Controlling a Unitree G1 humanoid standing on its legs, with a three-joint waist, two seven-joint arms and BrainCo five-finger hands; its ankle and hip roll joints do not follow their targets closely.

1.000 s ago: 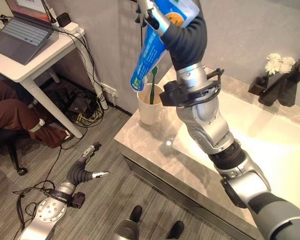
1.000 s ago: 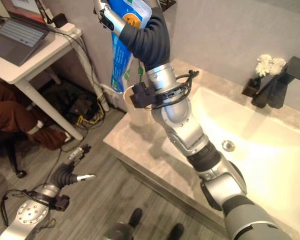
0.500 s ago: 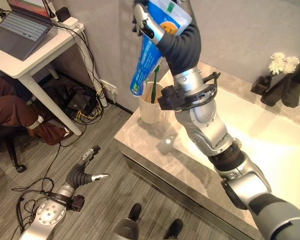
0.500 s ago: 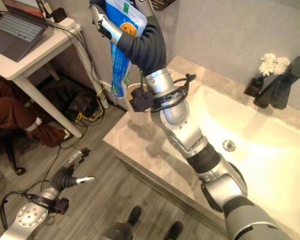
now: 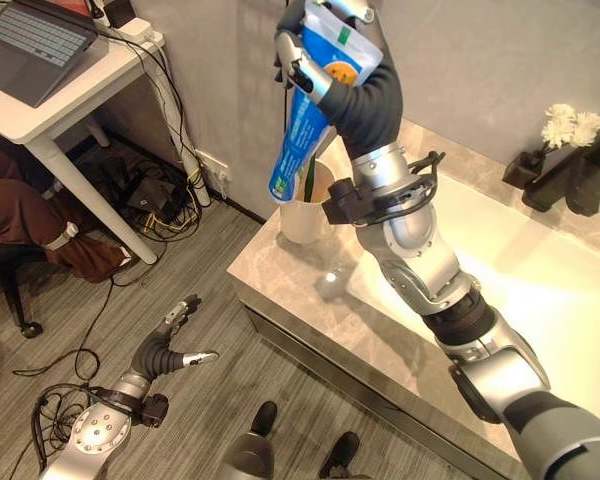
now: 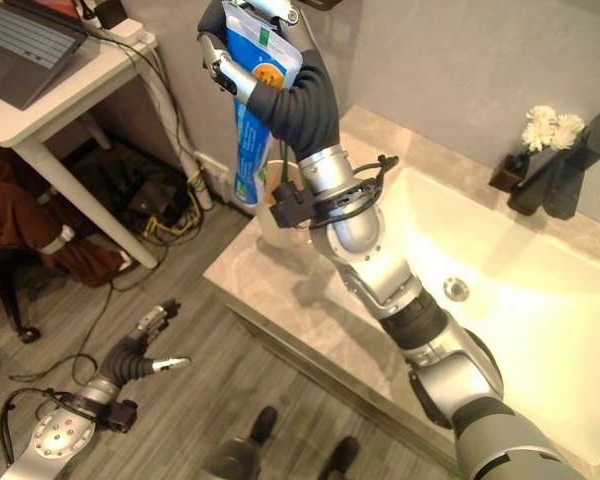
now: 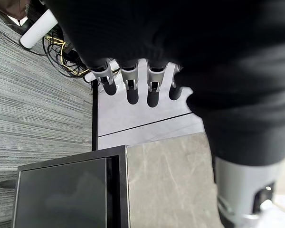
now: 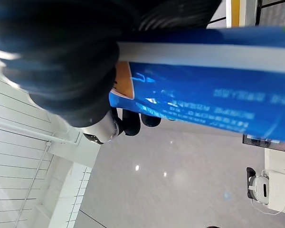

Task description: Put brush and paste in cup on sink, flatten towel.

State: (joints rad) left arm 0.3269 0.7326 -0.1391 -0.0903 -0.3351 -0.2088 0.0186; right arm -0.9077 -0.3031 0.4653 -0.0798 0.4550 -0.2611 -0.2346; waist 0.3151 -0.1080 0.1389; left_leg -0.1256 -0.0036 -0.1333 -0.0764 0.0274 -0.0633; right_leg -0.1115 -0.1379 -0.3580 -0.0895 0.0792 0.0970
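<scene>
My right hand [image 5: 298, 68] is raised high by the wall and shut on a blue toothpaste tube [image 5: 305, 130], which hangs nearly upright with its lower end down. That end sits at the rim of a white cup [image 5: 302, 215] on the counter's left corner. I cannot tell whether the end is inside the cup. A green toothbrush [image 5: 310, 180] stands in the cup behind the tube. The right wrist view shows the fingers [image 8: 128, 121] curled round the tube [image 8: 204, 104]. My left hand [image 5: 170, 345] hangs low over the floor, open, fingers [image 7: 128, 83] relaxed.
The marble counter [image 5: 280, 270] holds a white sink basin [image 5: 540, 290], with a dark faucet [image 5: 580, 170] and a small vase of white flowers [image 5: 560, 125] at the back. A desk with a laptop [image 5: 40, 40] stands left. A seated person's legs [image 5: 20, 215] and tangled cables lie beneath it.
The right hand has lowered the tube, so its bottom end has dropped from above the cup to the cup's rim. The camera has shifted a little. The left hand stays low.
</scene>
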